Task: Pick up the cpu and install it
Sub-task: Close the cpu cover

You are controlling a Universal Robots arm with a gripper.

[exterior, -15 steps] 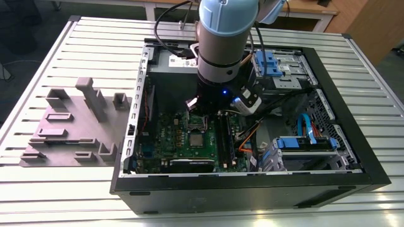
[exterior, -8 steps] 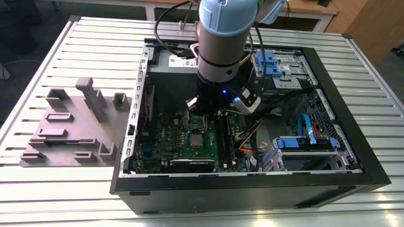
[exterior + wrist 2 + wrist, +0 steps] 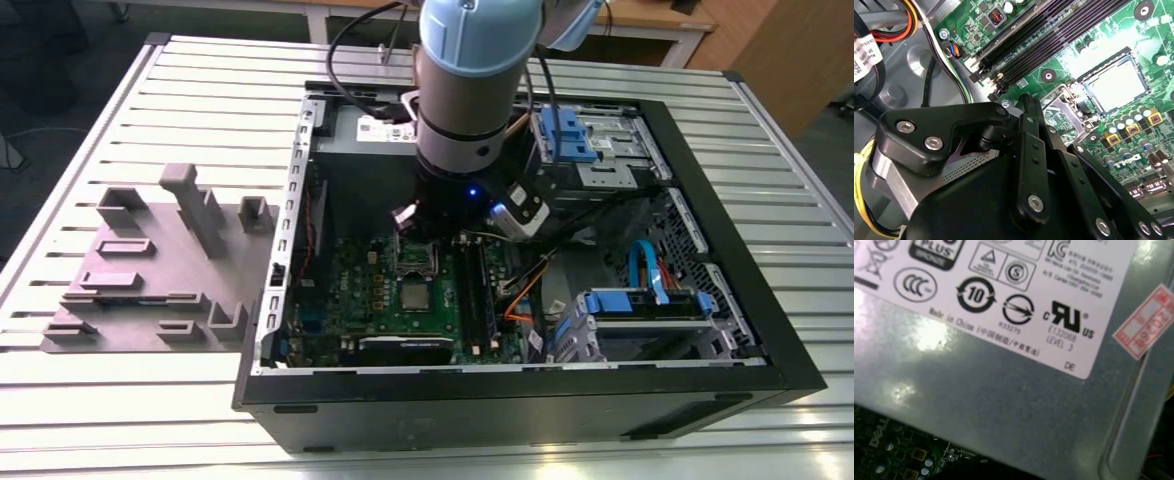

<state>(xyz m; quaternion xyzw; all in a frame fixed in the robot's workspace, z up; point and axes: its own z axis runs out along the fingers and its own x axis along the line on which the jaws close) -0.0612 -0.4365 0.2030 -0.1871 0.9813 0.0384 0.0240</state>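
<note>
Well, your one arm (image 3: 467, 80) drops almost straight into the open case (image 3: 534, 405), its tool (image 3: 1026, 115) low over the board (image 3: 1104, 30), fully shut and empty, with one open metal frame (image 3: 1064, 107) just ahead and one cpu (image 3: 1114, 82) lying flat in its socket beyond.

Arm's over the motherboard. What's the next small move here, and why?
Probably a short sideways shift to centre the gripper over the cpu, before any descent. In the exterior view the gripper hangs above the metal socket frame, beside the silvery cpu rather than over it.
</note>
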